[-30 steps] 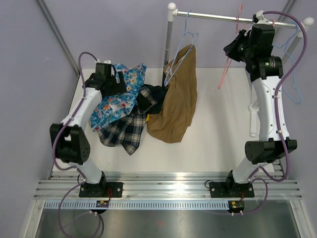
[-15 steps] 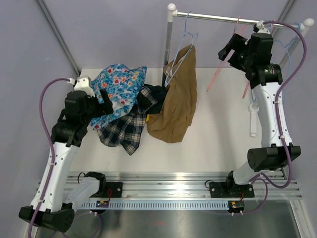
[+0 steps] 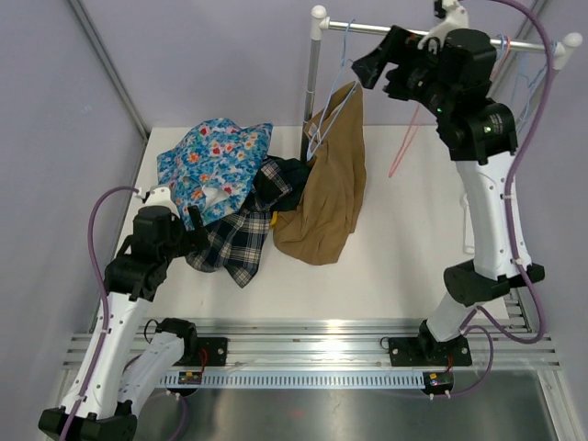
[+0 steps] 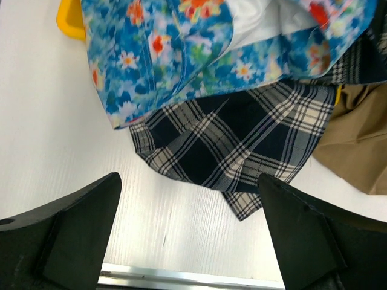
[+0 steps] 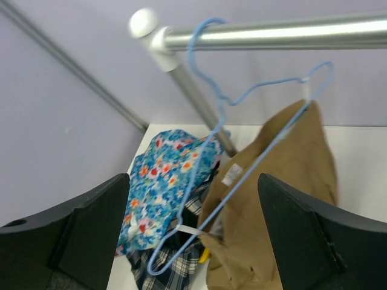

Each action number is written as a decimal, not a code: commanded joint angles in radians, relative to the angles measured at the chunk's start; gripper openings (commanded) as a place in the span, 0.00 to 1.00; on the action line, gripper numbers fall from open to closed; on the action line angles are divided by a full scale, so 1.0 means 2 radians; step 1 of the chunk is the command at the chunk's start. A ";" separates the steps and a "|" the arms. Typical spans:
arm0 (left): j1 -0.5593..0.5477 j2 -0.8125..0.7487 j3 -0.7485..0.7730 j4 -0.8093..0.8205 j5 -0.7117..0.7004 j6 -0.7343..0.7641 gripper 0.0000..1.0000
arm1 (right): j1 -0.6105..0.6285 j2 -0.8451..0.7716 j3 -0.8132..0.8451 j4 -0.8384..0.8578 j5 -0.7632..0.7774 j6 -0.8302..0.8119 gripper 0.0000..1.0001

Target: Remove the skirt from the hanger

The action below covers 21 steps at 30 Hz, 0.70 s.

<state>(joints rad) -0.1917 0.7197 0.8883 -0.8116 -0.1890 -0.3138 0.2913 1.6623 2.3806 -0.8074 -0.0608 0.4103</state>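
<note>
— Gaping like that, what do your right jaws hold?

— Nothing. My right gripper (image 5: 193, 181) is spread wide, up near the rail (image 5: 272, 33) and facing the hanger (image 5: 192, 51). The skirt (image 5: 272, 199) hangs bunched on its sloping wire, and its lower part seems to rest on the table (image 3: 404, 257).

— And the left?

— My left gripper (image 4: 190, 199) is just as wide and empty. It hovers low over the tartan garment (image 4: 242, 139) and the floral garment (image 4: 181, 54), well apart from the skirt.

— What worries you?

— The wire is thin. If I close slightly off, I judge I'd pinch cloth and wire together, and a pull would slide the hanger along the rail or unhook it with the skirt on it. It hangs tilted, so a nudge could swing it away from my fingers. A pale strap (image 5: 187, 229) sits by the lower corner; I cannot tell whether it loops the wire, but tugging against it could snag. The pink hanger (image 3: 401, 152) near my arm could catch too.
</note>
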 commanded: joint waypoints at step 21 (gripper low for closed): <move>-0.002 -0.033 -0.018 0.036 -0.001 -0.007 0.99 | 0.108 0.163 0.072 0.009 0.070 0.003 0.00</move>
<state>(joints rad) -0.1936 0.6575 0.8585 -0.7887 -0.1993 -0.3260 0.4999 2.0132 2.4870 -0.8379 0.0376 0.4313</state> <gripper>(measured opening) 0.987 0.082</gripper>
